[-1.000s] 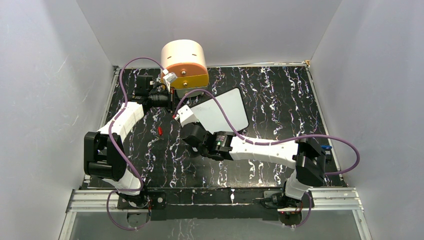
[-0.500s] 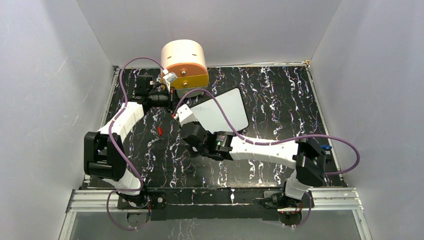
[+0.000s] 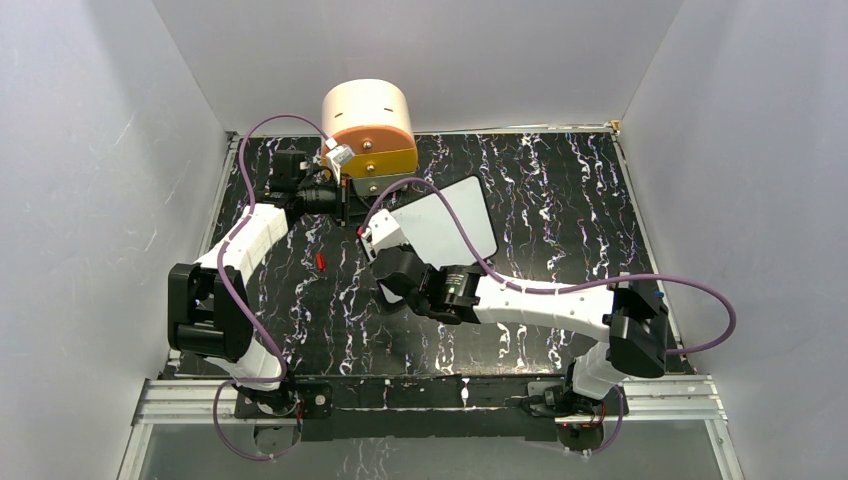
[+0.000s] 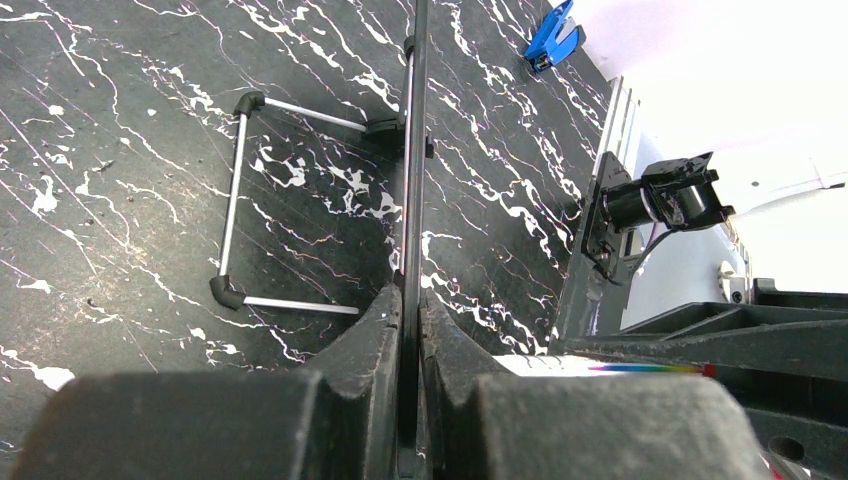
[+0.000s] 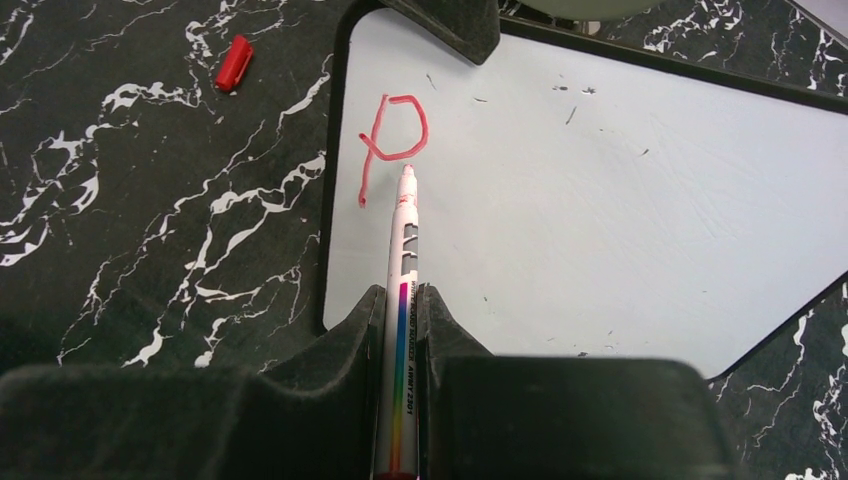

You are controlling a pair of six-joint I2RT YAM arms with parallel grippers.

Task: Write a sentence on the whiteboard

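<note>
The whiteboard [image 3: 452,215] stands tilted on the dark marbled table, behind my right wrist. In the right wrist view the whiteboard [image 5: 600,190] carries one red letter "P" [image 5: 395,135] at its top left, all that shows of the sentence. My right gripper [image 5: 400,295] is shut on a white marker [image 5: 403,250] with a rainbow stripe. Its red tip is just below and right of the "P". My left gripper [image 4: 410,300] is shut on the board's thin black edge [image 4: 411,150], seen edge-on. It holds the board's left corner [image 3: 347,203].
A round cream and orange drawer unit [image 3: 368,128] stands at the back, just behind the board. A red marker cap [image 3: 320,261] lies on the table left of the board. The board's wire stand [image 4: 235,200] rests behind it. A blue clip [image 4: 551,34] lies by the right edge. White walls enclose three sides.
My right arm has shifted: the wrist moved slightly right and toward the near edge, and the elbow swung further right. The left arm and the board have not moved.
</note>
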